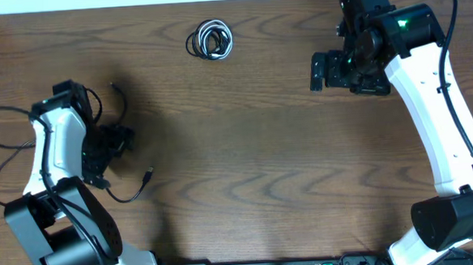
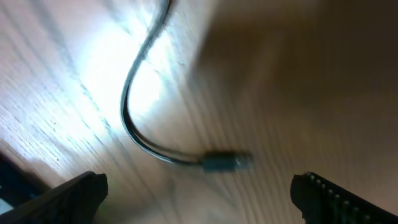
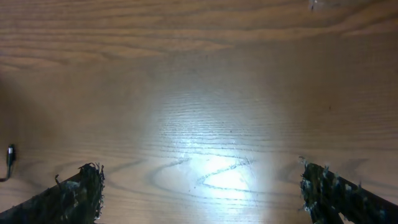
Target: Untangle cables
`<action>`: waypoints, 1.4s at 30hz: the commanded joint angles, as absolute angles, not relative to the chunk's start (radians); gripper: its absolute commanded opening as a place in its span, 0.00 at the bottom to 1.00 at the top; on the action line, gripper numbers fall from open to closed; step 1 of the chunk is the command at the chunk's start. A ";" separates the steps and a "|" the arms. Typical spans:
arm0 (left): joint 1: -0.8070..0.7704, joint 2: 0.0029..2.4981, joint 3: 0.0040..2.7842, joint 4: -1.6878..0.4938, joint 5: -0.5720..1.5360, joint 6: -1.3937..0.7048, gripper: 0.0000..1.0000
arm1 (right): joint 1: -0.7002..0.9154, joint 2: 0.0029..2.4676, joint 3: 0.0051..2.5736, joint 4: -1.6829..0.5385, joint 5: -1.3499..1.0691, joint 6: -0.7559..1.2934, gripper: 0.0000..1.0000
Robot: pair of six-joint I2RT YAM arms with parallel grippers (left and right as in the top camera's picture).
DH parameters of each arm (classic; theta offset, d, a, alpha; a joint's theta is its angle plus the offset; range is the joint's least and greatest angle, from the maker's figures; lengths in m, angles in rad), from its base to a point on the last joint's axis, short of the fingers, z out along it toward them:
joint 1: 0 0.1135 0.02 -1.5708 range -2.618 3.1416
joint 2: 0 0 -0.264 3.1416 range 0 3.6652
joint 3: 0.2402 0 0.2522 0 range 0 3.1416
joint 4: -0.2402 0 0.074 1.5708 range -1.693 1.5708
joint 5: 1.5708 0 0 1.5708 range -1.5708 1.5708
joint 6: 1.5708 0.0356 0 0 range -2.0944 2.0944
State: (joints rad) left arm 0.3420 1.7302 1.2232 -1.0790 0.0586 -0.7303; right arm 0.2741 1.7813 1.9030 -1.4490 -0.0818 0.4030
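Observation:
A small coiled black-and-white cable bundle (image 1: 209, 41) lies at the far middle of the table. A separate thin black cable (image 1: 126, 195) lies loose at the left, with a small plug (image 1: 148, 175) at its end. My left gripper (image 1: 120, 141) is open and empty just above that cable. In the left wrist view the cable (image 2: 127, 112) curves down to its plug (image 2: 225, 162), which lies ahead of the open fingers (image 2: 199, 199). My right gripper (image 1: 321, 71) is open and empty at the far right, over bare wood (image 3: 199, 193).
Thicker black cords (image 1: 3, 161) loop off the left arm near the table's left edge. A small dark plug-like end (image 3: 9, 155) shows at the left edge of the right wrist view. The table's far edge (image 1: 213, 2) runs just behind the bundle.

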 commanded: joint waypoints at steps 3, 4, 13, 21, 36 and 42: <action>0.364 1.727 1.120 -0.991 -0.009 -0.830 1.00 | 0.302 1.786 1.901 -1.473 -0.081 0.410 0.99; 0.364 1.727 1.108 -0.978 -0.010 -0.830 1.00 | 0.305 1.786 1.901 -1.472 -0.081 0.411 0.99; 0.421 1.727 1.088 -0.909 -0.072 -0.829 1.00 | 0.325 1.786 1.901 -1.474 -0.081 0.411 0.99; 0.493 1.727 0.985 -0.845 -0.075 -0.820 0.93 | 0.343 1.786 1.901 -1.453 -0.082 0.411 0.99; 0.492 1.727 0.879 -0.645 -0.004 -0.678 0.56 | 0.385 1.786 1.901 -1.402 -0.082 0.411 0.99; 0.495 1.727 0.848 -0.626 -0.006 -0.676 0.43 | 0.395 1.786 1.901 -1.406 -0.082 0.411 0.99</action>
State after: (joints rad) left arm 0.4919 1.6981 0.8906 -0.6254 0.0109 -0.6865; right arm 0.3870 1.7813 1.9026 -1.4048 -0.0822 0.4030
